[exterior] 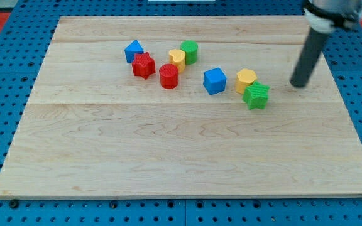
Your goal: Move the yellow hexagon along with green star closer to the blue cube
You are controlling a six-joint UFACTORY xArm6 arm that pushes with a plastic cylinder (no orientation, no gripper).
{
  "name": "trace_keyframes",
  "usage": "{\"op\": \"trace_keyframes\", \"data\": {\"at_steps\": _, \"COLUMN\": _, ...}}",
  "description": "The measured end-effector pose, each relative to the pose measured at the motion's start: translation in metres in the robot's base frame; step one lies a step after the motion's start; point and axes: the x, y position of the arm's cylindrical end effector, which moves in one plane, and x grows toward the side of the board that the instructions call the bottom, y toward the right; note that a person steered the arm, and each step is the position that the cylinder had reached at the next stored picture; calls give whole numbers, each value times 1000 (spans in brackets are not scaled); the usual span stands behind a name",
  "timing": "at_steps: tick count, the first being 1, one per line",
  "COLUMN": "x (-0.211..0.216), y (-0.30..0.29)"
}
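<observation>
The blue cube (214,80) sits on the wooden board (168,157), a little right of centre. The yellow hexagon (246,80) lies just to its right, with a small gap between them. The green star (256,95) touches the hexagon's lower right side. My tip (298,84) is on the board to the right of both, about a block's width from the green star and not touching any block.
At the view's upper left of the cube lies a cluster: a blue block (133,51), a red star (143,65), a red cylinder (168,76), a yellow block (177,59) and a green cylinder (190,51). The blue pegboard (5,75) surrounds the board.
</observation>
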Motion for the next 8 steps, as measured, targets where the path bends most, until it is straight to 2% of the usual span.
{"op": "trace_keyframes", "data": {"at_steps": 1, "x": 38, "y": -6}}
{"op": "trace_keyframes", "data": {"at_steps": 2, "x": -4, "y": -70}}
{"op": "trace_keyframes", "data": {"at_steps": 3, "x": -62, "y": -82}}
{"op": "trace_keyframes", "data": {"at_steps": 4, "x": -86, "y": -107}}
{"op": "trace_keyframes", "data": {"at_steps": 6, "x": -93, "y": -123}}
{"op": "trace_keyframes", "data": {"at_steps": 8, "x": -139, "y": -153}}
